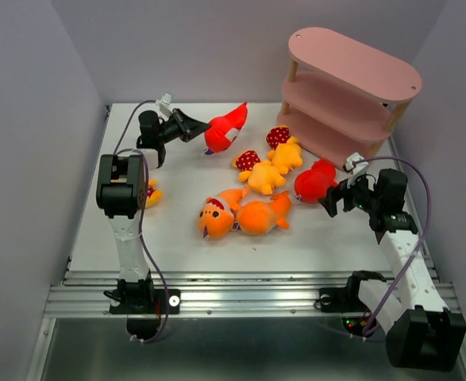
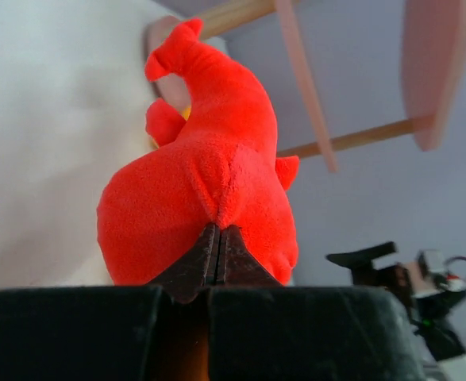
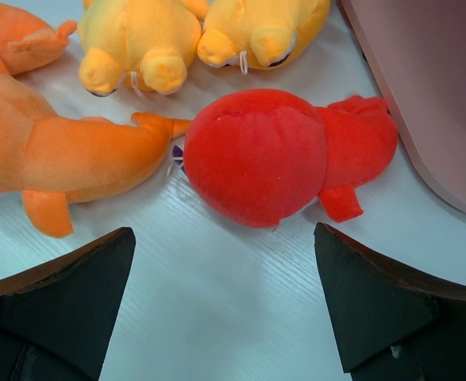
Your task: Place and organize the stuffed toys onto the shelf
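Note:
My left gripper [image 1: 202, 129] is at the back left of the table, shut on a fold of a red shark [image 1: 226, 128]. In the left wrist view its fingertips [image 2: 218, 236] pinch the plush of this red shark [image 2: 201, 182]. My right gripper [image 1: 332, 199] stands open just in front of a second red shark [image 1: 315, 181] beside the foot of the pink shelf [image 1: 352, 87]. The right wrist view shows that shark [image 3: 272, 155] lying ahead of the wide-apart right gripper [image 3: 225, 266], not touched. Two orange sharks [image 1: 217, 218] [image 1: 264, 214] lie mid-table.
Two yellow-orange figures [image 1: 263, 175] [image 1: 286, 151] with red dotted parts lie between the sharks and the shelf. A third one [image 1: 150, 193] is half hidden behind my left arm. The shelf's bottom board [image 3: 431, 87] is close behind the right gripper.

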`<state>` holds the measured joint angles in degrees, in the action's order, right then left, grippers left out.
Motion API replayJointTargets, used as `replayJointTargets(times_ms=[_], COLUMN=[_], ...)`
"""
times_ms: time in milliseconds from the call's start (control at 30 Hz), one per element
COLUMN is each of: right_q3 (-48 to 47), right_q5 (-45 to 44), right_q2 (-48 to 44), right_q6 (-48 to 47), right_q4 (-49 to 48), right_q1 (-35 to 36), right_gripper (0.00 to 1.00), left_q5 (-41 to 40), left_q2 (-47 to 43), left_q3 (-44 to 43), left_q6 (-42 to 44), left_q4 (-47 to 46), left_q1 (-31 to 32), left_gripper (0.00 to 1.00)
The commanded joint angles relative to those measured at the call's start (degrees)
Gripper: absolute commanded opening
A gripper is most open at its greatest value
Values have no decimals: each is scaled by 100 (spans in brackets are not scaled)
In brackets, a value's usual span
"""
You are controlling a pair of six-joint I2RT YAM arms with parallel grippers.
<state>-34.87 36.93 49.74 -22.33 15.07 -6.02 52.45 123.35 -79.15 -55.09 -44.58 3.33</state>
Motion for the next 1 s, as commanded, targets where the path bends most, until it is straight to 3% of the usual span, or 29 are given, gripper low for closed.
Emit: replayJointTargets(times_ms=[0,33,100,167,367,467,567,733,833,967], right_q3=[-160,-178,-326,-511,-1609,-2023,-2417,-2945,-3166,-3438], right_q5=[419,490,805,1061,1932,1845,1547,746,799,650], right_q2=[-122,-96,-35,123,800,1117,1240,1161,1170,1302], right_q6=[-35,52,175,368,1475,2161,2154,242,-1829,-3360], right_q4=[-22,-30,39,118,462,286,373,1303,1779,2289], right_q1=[-48,-48,-48,-48,-48,13,398,1340,1340,1340], right_gripper=[100,100,100,100,100,100,100,100,100,100], left_q5=[811,768,680,583,328,144,-102,-95,90,301], left_q2=[-251,-154,109,180,-285,-496,-707,-1111,-1427,-1805], left_q3=[365,453,489,594,1419,1745,2052,2211,2168,2124], left_q6=[-3313,-3872,-5336,-5923,-6136,-6198,-6260,-5953,-5471,-5108], left_q4=[-3754,-4987,-6067,-7071,-7398,-7390,-7268,-6304,-5487,-4746], left_q1=[80,80,97,115,334,615,931,1310,1451,1547], left_gripper=[0,0,0,0,0,0,0,0,0,0])
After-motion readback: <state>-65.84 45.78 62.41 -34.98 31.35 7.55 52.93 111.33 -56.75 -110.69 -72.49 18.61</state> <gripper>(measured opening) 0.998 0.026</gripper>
